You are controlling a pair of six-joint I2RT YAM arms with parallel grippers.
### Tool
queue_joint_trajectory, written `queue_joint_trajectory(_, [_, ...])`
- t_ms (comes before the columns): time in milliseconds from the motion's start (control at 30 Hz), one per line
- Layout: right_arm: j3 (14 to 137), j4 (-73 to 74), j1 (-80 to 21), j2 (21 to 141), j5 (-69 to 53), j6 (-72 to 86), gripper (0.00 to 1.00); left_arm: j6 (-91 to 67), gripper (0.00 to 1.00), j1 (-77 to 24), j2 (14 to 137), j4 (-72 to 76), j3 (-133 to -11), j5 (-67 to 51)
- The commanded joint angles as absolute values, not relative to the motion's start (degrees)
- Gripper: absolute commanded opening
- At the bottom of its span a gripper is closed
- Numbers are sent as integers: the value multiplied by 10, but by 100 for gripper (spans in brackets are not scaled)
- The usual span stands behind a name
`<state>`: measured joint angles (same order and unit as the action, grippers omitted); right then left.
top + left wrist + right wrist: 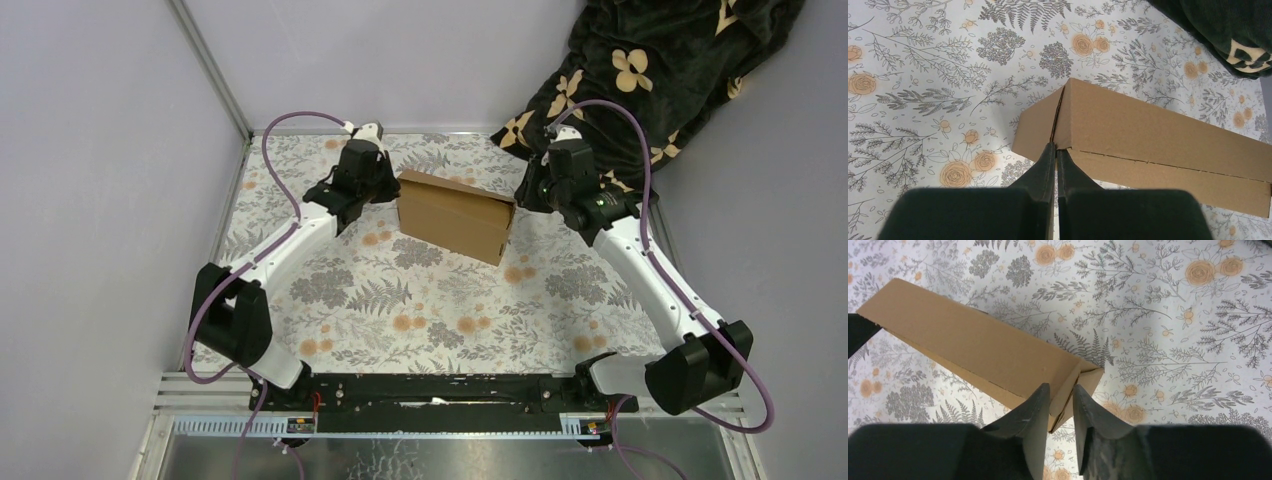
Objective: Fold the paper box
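Floral table (380, 300) carries box (455, 215) by far edge, mid, looking folded up; L gripper (1056, 149) shut, tips on its corner prob. to steady it, R gripper (1061, 392) part-open astride other end's flap, gripping nothing.

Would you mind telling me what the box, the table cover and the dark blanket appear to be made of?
Box: brown cardboard, matte; cut edges and creased folds show. Table cover: probably printed cloth or vinyl, floral pattern; unclear which. Blanket: seemingly plush fleece, soft folds, fuzzy sheen.
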<state>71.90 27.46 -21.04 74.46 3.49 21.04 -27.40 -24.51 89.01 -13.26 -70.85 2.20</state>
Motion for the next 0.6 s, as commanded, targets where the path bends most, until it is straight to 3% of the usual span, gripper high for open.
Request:
queue_joint_trajectory(0, [749, 291, -209, 748, 10, 214, 28, -279, 3, -255, 897, -199, -685, 43])
queue_joint_trajectory(133, [728, 309, -213, 757, -27, 219, 13, -279, 3, -259, 900, -202, -686, 54])
queue_joint_trajectory(367, [618, 275, -219, 719, -30, 233, 11, -286, 3, -268, 910, -200, -684, 65])
queue_joint_trajectory(567, [618, 275, -219, 694, 3, 226, 11, -286, 3, -274, 913, -199, -686, 69])
